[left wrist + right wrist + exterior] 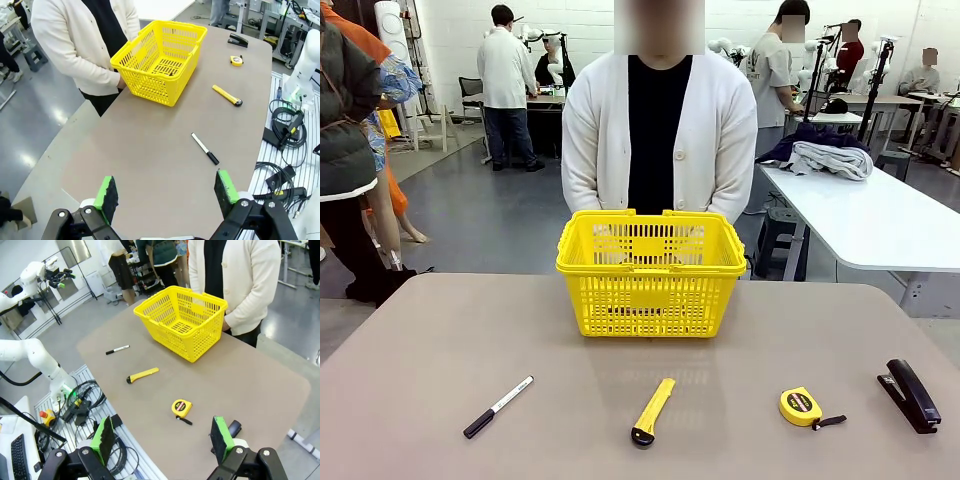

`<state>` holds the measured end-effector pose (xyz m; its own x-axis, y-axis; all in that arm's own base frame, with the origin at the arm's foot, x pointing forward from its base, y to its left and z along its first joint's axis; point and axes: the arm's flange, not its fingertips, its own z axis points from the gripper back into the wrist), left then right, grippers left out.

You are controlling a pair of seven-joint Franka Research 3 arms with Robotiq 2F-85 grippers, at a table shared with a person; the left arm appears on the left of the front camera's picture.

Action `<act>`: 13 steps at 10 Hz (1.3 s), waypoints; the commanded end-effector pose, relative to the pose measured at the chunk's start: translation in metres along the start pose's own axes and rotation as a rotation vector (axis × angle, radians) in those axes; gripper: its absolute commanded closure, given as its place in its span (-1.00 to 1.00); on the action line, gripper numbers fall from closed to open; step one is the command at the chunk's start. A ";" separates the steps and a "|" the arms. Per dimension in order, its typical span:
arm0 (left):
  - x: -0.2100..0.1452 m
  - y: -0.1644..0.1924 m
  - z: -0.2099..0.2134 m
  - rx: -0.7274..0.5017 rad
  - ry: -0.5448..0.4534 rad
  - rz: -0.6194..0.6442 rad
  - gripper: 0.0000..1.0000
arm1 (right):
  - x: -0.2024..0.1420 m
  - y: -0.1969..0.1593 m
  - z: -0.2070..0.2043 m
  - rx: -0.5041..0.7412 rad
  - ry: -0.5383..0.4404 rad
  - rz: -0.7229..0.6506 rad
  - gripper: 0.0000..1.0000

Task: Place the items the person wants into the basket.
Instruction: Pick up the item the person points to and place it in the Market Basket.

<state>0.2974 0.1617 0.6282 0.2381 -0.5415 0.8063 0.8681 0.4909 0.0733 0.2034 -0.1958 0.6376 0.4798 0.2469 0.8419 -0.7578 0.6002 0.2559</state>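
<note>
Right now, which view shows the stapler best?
Front view: the stapler lies whole and near. Left wrist view shows it small and far. Right wrist view: one end peeks past the right end effector.

The basket [650, 300] is smooth yellow plastic with a slight sheen. The table [440, 340] under it is matt, smooth and grey-brown. Behind the basket, the cardigan [600, 140] is soft white knit cloth. In front of the basket, the knife [653, 408] and tape measure [801, 405] have glossy yellow plastic shells, and the stapler [912, 394] is shiny black.

Lab hall: white worktables [880, 225], loose cables [282, 175]
</note>
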 end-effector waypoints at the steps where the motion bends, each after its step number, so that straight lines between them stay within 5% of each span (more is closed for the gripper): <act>1: 0.001 0.000 0.001 0.002 0.002 -0.002 -1.00 | 0.002 -0.001 0.000 0.013 -0.020 0.011 -1.00; 13: 0.001 0.000 0.001 0.002 0.002 -0.002 -1.00 | 0.002 -0.001 0.000 0.013 -0.020 0.011 -1.00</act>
<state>0.2974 0.1617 0.6282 0.2381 -0.5415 0.8063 0.8681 0.4909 0.0734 0.2034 -0.1958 0.6376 0.4794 0.2473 0.8421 -0.7581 0.6001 0.2554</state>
